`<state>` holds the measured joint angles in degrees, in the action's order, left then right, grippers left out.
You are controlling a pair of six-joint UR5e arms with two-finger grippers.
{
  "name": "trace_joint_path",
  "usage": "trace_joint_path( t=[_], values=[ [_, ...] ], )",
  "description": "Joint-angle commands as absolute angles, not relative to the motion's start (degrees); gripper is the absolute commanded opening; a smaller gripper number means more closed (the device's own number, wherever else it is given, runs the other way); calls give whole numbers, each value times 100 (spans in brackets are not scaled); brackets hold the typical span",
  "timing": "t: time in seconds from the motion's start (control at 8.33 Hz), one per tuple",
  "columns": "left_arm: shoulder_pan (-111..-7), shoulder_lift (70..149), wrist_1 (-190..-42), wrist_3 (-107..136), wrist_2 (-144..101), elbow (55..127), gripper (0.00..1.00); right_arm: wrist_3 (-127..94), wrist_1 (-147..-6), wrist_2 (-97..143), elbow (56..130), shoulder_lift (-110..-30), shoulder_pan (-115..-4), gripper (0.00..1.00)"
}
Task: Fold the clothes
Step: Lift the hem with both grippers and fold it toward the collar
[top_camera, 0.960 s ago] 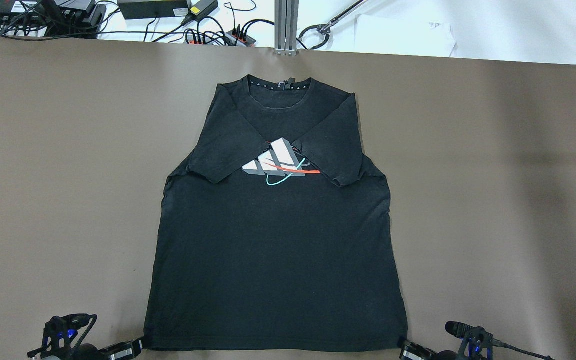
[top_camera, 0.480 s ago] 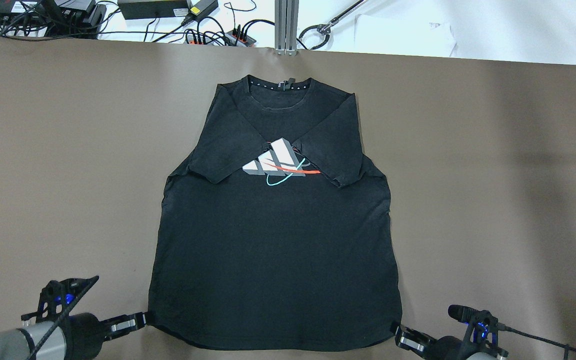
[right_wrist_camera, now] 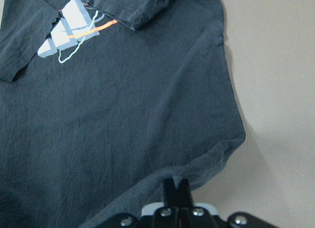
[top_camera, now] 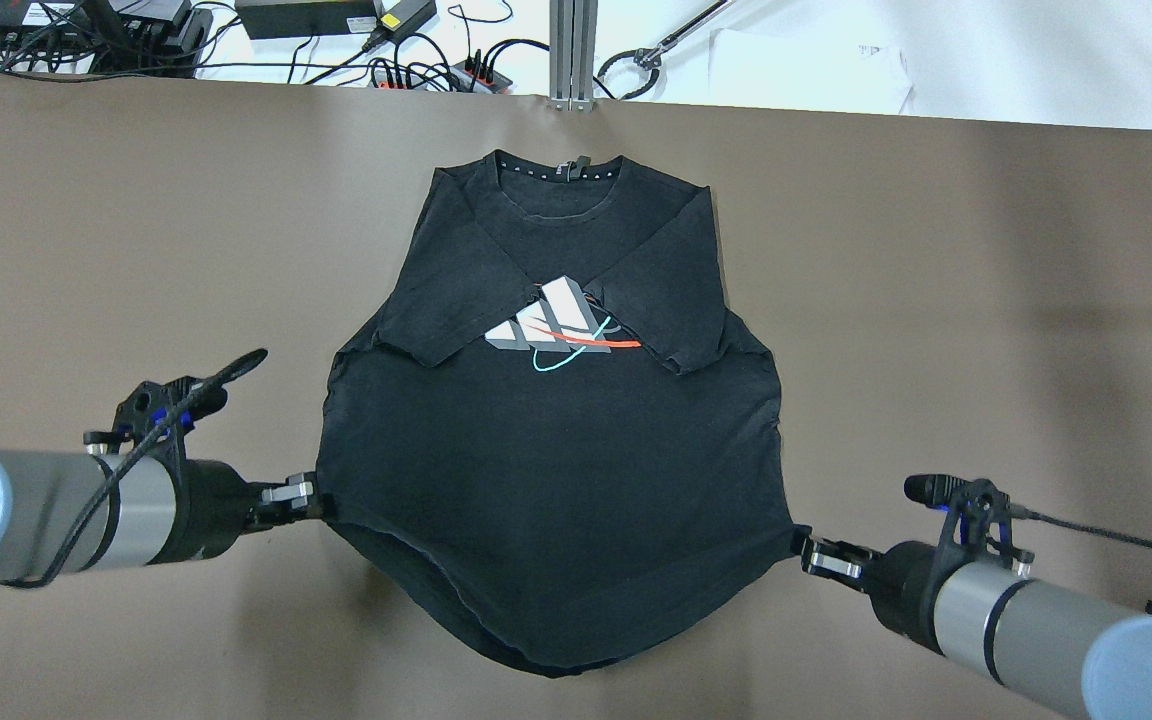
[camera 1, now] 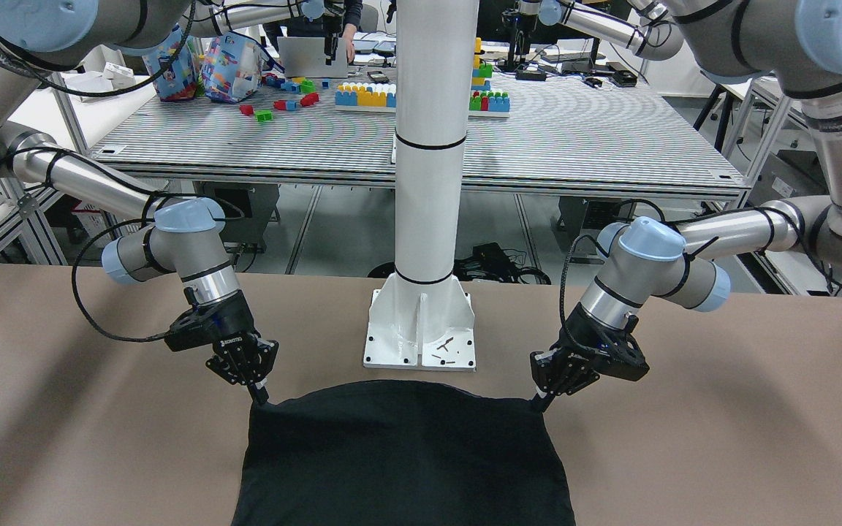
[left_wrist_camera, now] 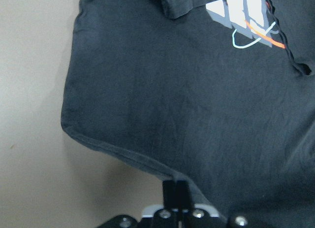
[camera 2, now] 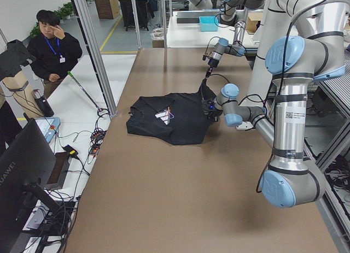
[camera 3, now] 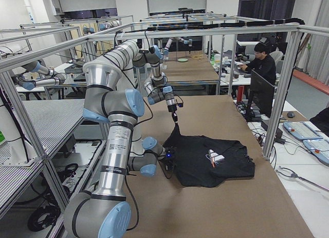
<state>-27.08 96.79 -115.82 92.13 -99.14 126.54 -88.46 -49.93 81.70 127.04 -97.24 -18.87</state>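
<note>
Left hand (top_camera: 322, 503), right hand (top_camera: 802, 548) on shirt (top_camera: 556, 450) hem, collar far

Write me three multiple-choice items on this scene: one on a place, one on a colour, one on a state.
1. Where does the left gripper grip the T-shirt?
A. collar
B. bottom hem corner
C. sleeve

2. What colour is the T-shirt's fabric?
A. white
B. red
C. black

3. How do the sleeves lie?
A. spread out sideways
B. folded in over the chest
C. rolled up

Answers:
1 B: the overhead view shows it shut on the hem's corner.
2 C: every view shows black cloth.
3 B: both sleeves cross inward and partly cover the logo.
</note>
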Motion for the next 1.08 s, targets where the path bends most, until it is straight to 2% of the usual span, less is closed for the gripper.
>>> trace_joint_path(
  t=[0.0, 0.12, 0.24, 0.36, 0.48, 0.72, 0.96],
  values=[
    [-3689, 10833, -9938, 8135, -11018, 12656, 0, -7844, -6584, 9498, 12718, -8635, -2986, 0],
    [-3761, 11168, -9462, 7808, -11248, 12665, 0, -7483, -7088, 9762, 12753, -8370, -2997, 0],
    [-3814, 11232, -9266, 7552, -11572, 12778, 0, -7419, -7336, 10060, 12962, -8428, -2988, 0],
    [-3832, 11015, -9272, 7332, -12176, 12875, 0, -7418, -7365, 10751, 13286, -8620, -2945, 0],
    [-3667, 10604, -9307, 7252, -12486, 13215, 0, -7409, -7374, 11289, 13663, -8883, -2666, 0],
    [-2782, 9638, -9308, 7242, -12691, 14391, 0, -7418, -7452, 11338, 14480, -9674, -1526, 0],
    [-2226, 9063, -9299, 7242, -12700, 15132, 0, -7418, -7881, 11329, 14992, -9782, -1013, 0]
  ],
)
